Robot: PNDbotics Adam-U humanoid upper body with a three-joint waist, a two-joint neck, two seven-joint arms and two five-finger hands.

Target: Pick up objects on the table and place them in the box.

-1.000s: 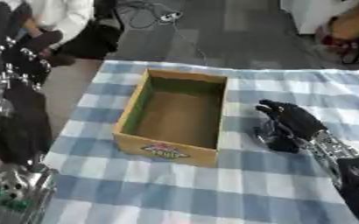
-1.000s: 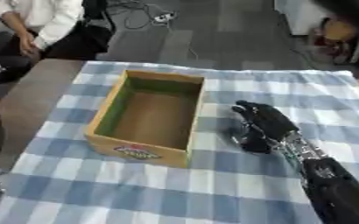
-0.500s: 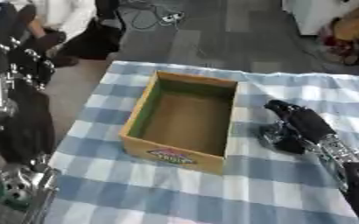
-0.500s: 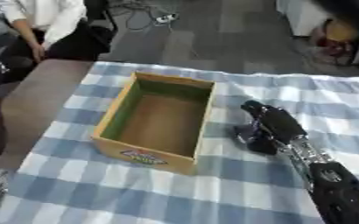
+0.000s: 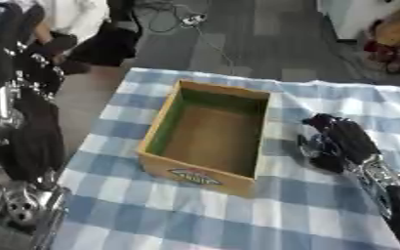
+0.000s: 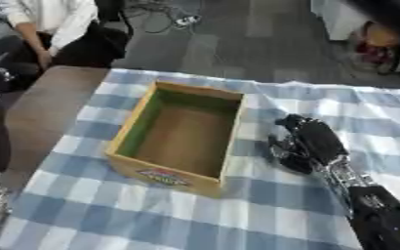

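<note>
Two views | right hand [image 6: 310, 143] curled beside box [image 6: 179, 136], grasp unclear | left arm [image 5: 20, 122]: left-eye only

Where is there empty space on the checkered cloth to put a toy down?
Bare cloth lies in front of the open cardboard box, along the near edge of the blue-and-white checkered tablecloth, and at the far right corner beyond the robot's black right hand. The strip between box and hand is tight. The box itself looks empty inside.

A table [image 5: 195, 219] under a blue-and-white checked cloth [image 6: 195, 224] is carrying an open cardboard box [image 5: 205, 139].
</note>
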